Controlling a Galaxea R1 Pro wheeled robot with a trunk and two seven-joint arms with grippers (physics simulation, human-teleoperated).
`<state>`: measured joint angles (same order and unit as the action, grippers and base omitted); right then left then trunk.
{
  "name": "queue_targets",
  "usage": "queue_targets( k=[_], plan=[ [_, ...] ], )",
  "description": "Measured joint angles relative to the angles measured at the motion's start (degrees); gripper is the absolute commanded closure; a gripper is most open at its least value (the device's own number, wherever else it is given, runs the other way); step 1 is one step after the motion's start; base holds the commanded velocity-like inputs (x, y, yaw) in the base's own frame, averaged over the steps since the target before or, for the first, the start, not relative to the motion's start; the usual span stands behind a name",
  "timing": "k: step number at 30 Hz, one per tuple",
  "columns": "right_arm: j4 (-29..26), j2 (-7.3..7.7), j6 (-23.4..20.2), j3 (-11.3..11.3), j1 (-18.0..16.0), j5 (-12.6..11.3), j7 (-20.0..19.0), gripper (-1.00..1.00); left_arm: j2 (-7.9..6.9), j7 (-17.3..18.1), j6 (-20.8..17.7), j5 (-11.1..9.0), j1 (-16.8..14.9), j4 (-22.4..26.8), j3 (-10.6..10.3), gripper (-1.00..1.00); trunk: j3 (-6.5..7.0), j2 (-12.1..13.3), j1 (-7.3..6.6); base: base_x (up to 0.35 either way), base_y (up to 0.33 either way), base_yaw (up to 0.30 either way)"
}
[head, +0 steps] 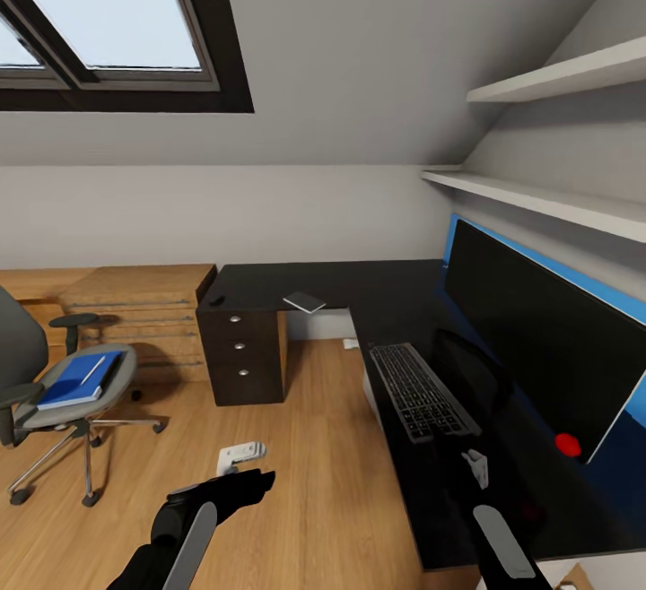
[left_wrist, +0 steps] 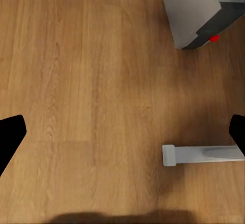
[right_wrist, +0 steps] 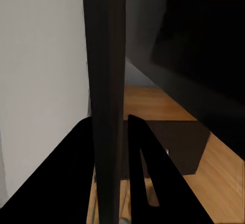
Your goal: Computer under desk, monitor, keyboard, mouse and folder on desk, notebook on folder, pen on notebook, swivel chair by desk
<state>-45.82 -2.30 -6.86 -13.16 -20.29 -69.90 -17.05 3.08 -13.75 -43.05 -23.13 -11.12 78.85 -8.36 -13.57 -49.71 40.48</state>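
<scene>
Head view: keyboard (head: 418, 390) held above desk before monitor (head: 543, 339); folder (head: 79, 379) left on chair (head: 67, 393); left claw (head: 235, 482) jaws apart; right claw holds the keyboard

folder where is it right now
In the head view the blue folder lies on the seat of the swivel chair at the left, on the wooden floor, apart from the black desk at the right.
</scene>
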Motion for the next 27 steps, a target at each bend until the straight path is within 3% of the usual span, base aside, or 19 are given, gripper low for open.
queue_targets(
  k=[27],
  plan=[
    [1.0, -0.01, 0.6, -0.1, -0.1, -0.5, 0.9, 1.0, -0.09, 0.1, 0.0, 0.0, 0.0, -0.2, 0.0, -1.0, 0.01, 0.0, 0.0, 0.036, -0.03, 0.0]
  ],
)
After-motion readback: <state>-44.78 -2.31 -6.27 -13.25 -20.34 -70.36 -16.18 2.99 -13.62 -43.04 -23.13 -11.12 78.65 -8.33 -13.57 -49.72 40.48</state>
